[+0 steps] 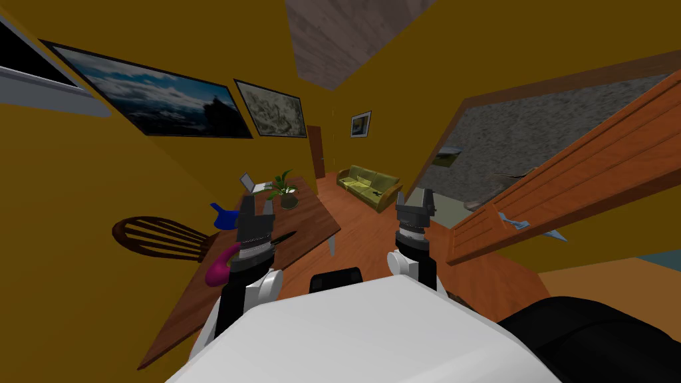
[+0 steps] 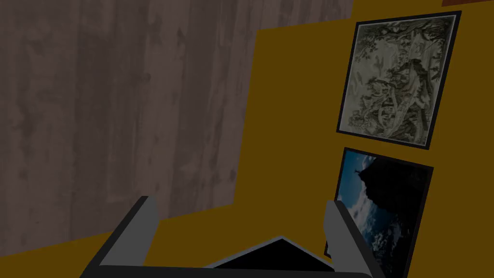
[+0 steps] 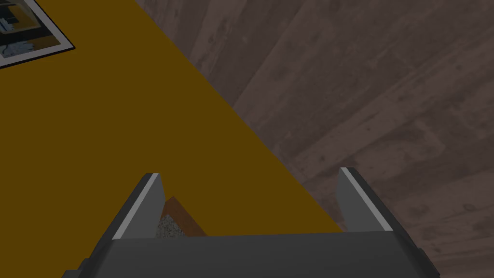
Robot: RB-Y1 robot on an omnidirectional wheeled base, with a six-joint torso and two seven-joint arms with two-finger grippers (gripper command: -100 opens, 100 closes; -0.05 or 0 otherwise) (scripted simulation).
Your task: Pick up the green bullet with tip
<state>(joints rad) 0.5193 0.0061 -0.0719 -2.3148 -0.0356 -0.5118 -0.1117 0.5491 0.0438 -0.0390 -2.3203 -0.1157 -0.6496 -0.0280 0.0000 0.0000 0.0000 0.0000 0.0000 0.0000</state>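
Note:
A brown wooden table stands along the yellow wall to my left. On it lie a magenta curved thing, a blue thing, a thin dark stick-like thing, a potted plant and a small laptop. My left gripper is raised above the table's near half, pointing up, open with nothing between its fingers. My right gripper is raised over the floor to the right of the table, also open and empty.
A dark wooden chair stands by the wall at the table's left. An open wooden door swings in at the right. A green sofa sits at the far end of the wood floor.

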